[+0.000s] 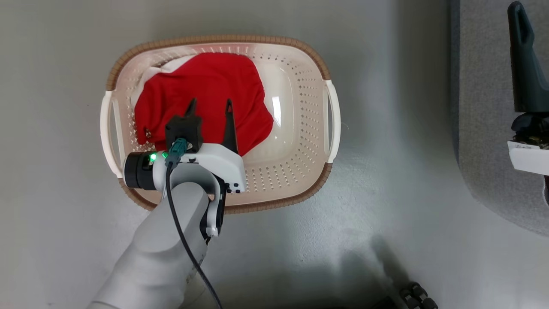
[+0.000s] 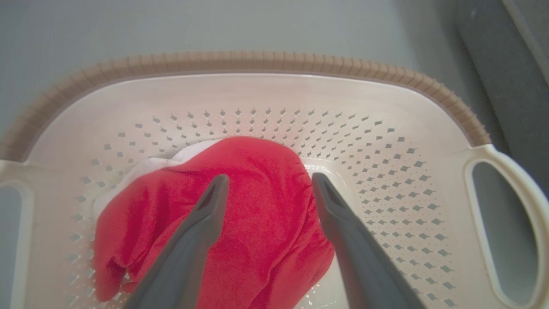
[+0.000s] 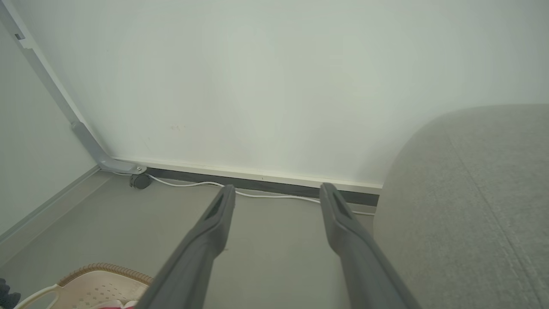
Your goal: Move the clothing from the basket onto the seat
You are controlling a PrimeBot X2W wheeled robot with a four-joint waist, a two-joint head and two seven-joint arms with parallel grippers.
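Observation:
The clothing is a crumpled red garment with a white edge, lying in the left half of the basket. The cream basket has a brown rim and stands on the grey floor. My left gripper hangs over the garment, open, its fingers spread above the red cloth. The left wrist view has the clothing beneath the open left gripper, inside the perforated basket wall. My right gripper is open and empty, up beside the grey seat. The seat sits at the right edge.
The right half of the basket floor is bare. A strip of grey floor separates basket and seat. In the right wrist view a white cable runs along the baseboard, near a caster and a slanted metal frame leg.

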